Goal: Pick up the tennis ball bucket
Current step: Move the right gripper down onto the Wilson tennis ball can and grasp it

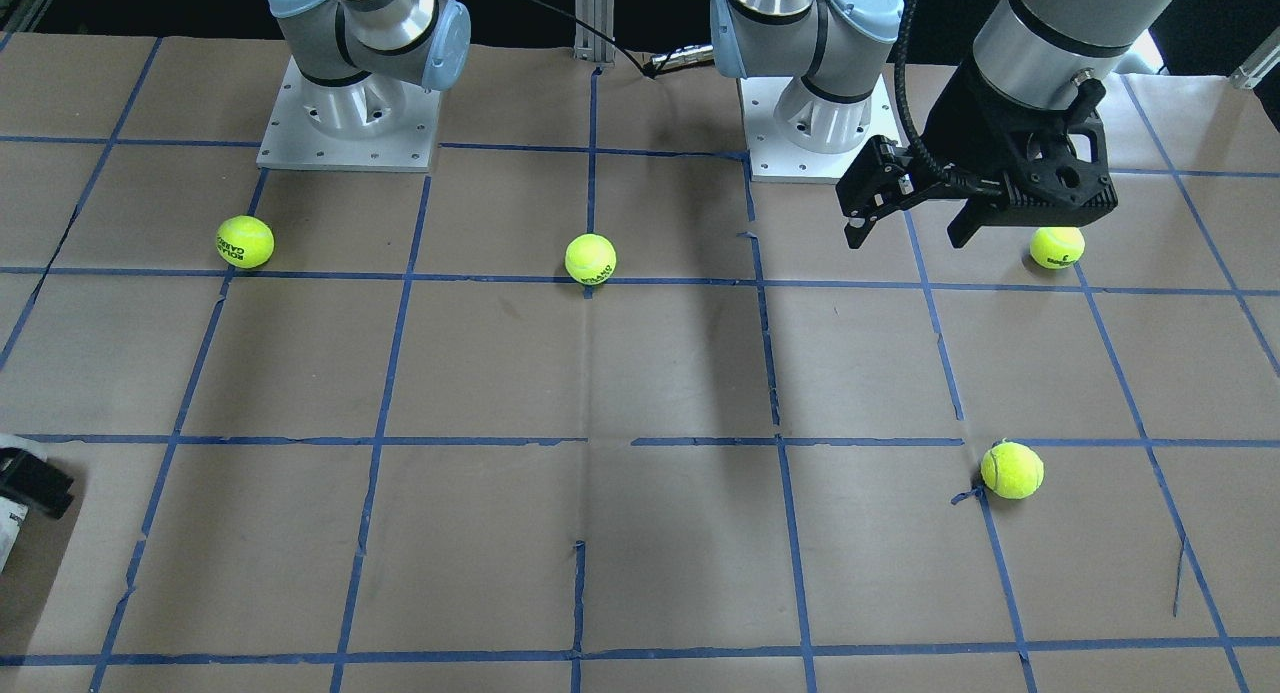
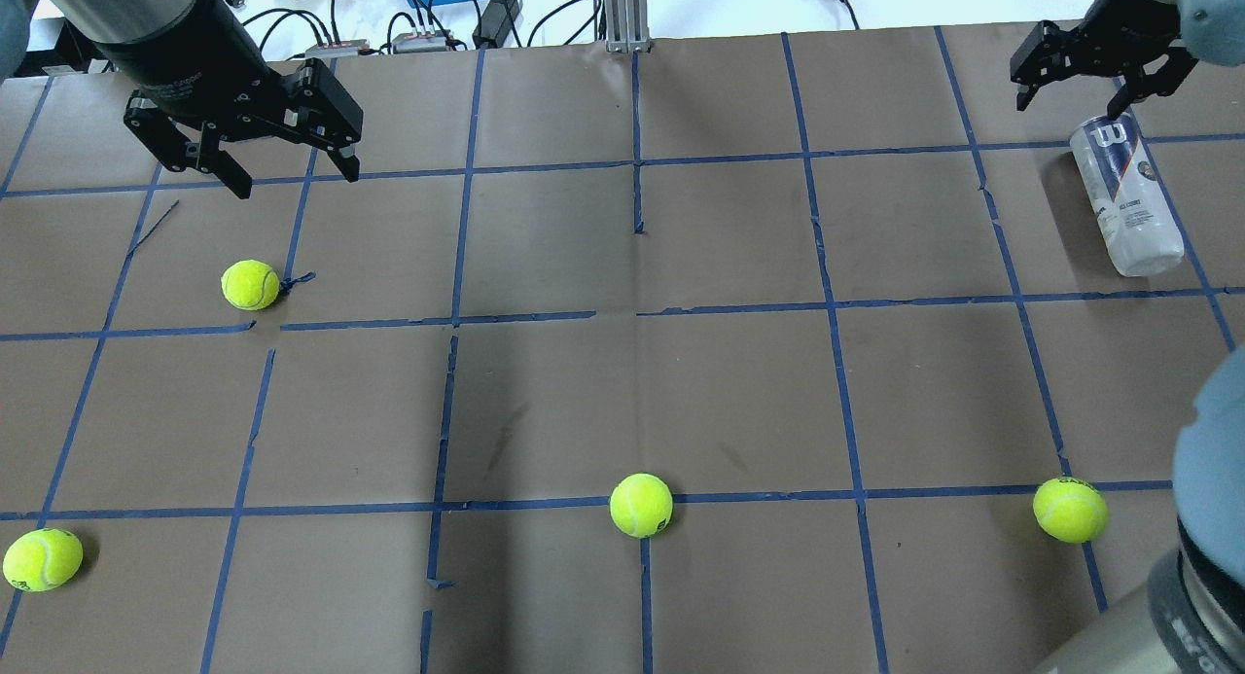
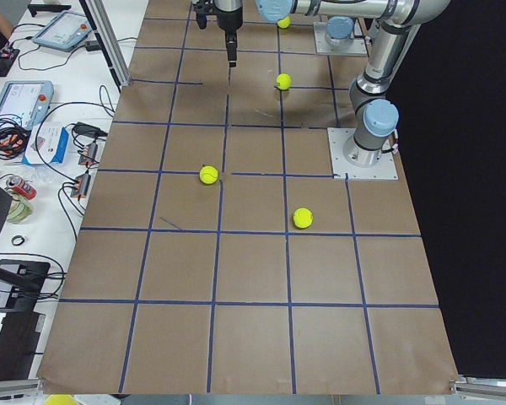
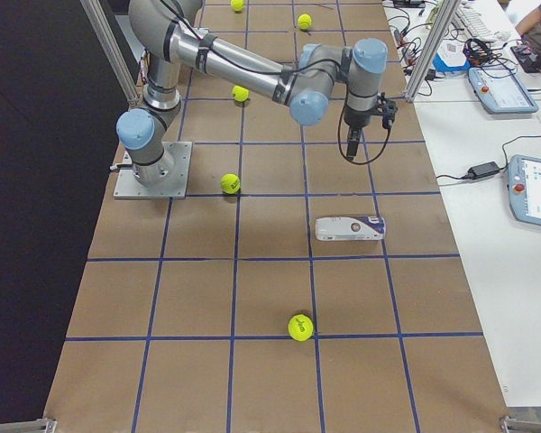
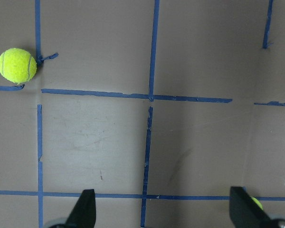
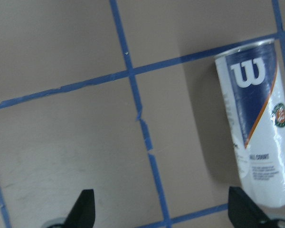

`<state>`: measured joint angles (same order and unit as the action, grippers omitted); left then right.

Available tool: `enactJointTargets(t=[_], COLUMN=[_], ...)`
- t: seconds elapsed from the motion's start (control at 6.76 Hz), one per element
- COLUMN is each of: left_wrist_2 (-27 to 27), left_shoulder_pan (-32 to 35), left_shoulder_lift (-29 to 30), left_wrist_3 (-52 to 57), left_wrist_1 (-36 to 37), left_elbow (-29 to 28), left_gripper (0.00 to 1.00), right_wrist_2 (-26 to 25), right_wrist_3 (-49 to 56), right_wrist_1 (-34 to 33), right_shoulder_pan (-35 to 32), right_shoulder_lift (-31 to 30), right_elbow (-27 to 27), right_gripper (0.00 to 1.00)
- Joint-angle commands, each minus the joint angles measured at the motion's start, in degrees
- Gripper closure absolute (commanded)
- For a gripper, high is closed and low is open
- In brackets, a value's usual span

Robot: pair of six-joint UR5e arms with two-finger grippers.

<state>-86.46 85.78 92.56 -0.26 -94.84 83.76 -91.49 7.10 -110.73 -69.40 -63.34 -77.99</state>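
The tennis ball bucket (image 2: 1123, 197) is a clear can with a white label and a navy band. It lies on its side at the far right of the table, also in the exterior right view (image 4: 349, 228). My right gripper (image 2: 1070, 105) is open and hangs above the table by the can's navy end, apart from it. In the right wrist view the can (image 6: 256, 123) lies to the right, just ahead of the right finger (image 6: 242, 211). My left gripper (image 2: 292, 180) is open and empty, high over the far left, but at the upper right in the front-facing view (image 1: 907, 241).
Several yellow-green tennis balls lie loose: one under the left gripper (image 2: 250, 285), one near left (image 2: 44, 557), one near centre (image 2: 640, 504), one near right (image 2: 1070, 509). Blue tape lines grid the brown table. Cables and devices (image 2: 438, 3) lie beyond the far edge.
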Motion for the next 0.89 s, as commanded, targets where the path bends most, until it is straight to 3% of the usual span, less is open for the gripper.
enactJointTargets(t=[0.0, 0.3, 0.74], left_wrist_2=[0.06, 0.06, 0.06], left_shoulder_pan=[0.0, 0.0, 0.0], left_shoulder_lift=[-0.01, -0.01, -0.01], left_wrist_3=[0.0, 0.0, 0.0], left_wrist_1=[0.0, -0.08, 0.0], left_elbow=[0.0, 0.0, 0.0], left_gripper=[0.0, 0.0, 0.0], right_wrist_2=[-0.18, -0.18, 0.61], right_wrist_3=[6.57, 9.95, 15.31], right_wrist_1=[-4.12, -5.19, -7.22], right_shoulder_pan=[5.91, 7.96, 11.56], right_shoulder_lift=[9.86, 12.71, 14.83], right_elbow=[6.94, 6.97, 2.24], right_gripper=[0.0, 0.0, 0.0])
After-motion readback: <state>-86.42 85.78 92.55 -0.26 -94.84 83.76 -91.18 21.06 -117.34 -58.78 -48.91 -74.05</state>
